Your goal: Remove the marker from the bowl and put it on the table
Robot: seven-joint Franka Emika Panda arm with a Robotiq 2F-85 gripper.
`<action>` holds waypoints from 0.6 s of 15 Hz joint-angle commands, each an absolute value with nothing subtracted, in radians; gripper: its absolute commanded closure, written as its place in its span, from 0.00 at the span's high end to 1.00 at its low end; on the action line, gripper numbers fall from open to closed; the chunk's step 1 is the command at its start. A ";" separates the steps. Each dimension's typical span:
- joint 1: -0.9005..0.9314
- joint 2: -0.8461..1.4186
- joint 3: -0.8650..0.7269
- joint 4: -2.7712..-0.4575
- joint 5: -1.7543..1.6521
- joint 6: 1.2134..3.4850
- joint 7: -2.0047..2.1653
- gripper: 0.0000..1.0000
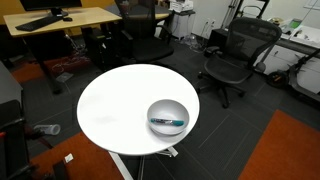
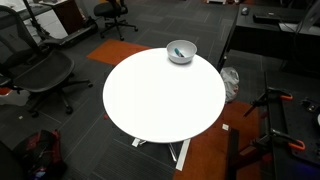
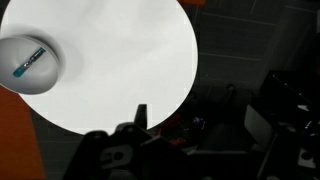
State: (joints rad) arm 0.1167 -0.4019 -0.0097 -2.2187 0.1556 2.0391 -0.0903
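Observation:
The marker [image 1: 167, 122], dark with a teal section, lies inside the white bowl [image 1: 153, 112]. The bowl stands near the edge of the round white table [image 1: 115, 105]. Both exterior views show it; the bowl [image 2: 187, 46] sits at the table's [image 2: 160, 100] far edge in the second. In the wrist view the marker [image 3: 28, 62] lies in the bowl [image 3: 52, 72] at the far left, on the table [image 3: 120, 60]. My gripper [image 3: 172, 118] is high above the table's edge, far from the bowl, open and empty. One fingertip shows against the white top; the other is lost in the dark.
Black office chairs [image 1: 232, 60] [image 2: 40, 75] stand around the table. A light-wood desk [image 1: 60, 20] is behind. Orange carpet [image 1: 290, 150] lies beside the pedestal. A dark desk [image 2: 275, 35] and stands [image 2: 285, 110] are close to the table.

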 commanded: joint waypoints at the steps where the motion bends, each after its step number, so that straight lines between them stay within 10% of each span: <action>1: 0.091 -0.380 -0.010 -2.205 0.159 2.053 -0.096 1.00; 9: 0.007 -0.283 -0.072 -2.185 0.162 2.173 -0.078 1.00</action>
State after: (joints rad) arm 0.0358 -0.3381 -0.0601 -2.2130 0.1556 2.1225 -0.0902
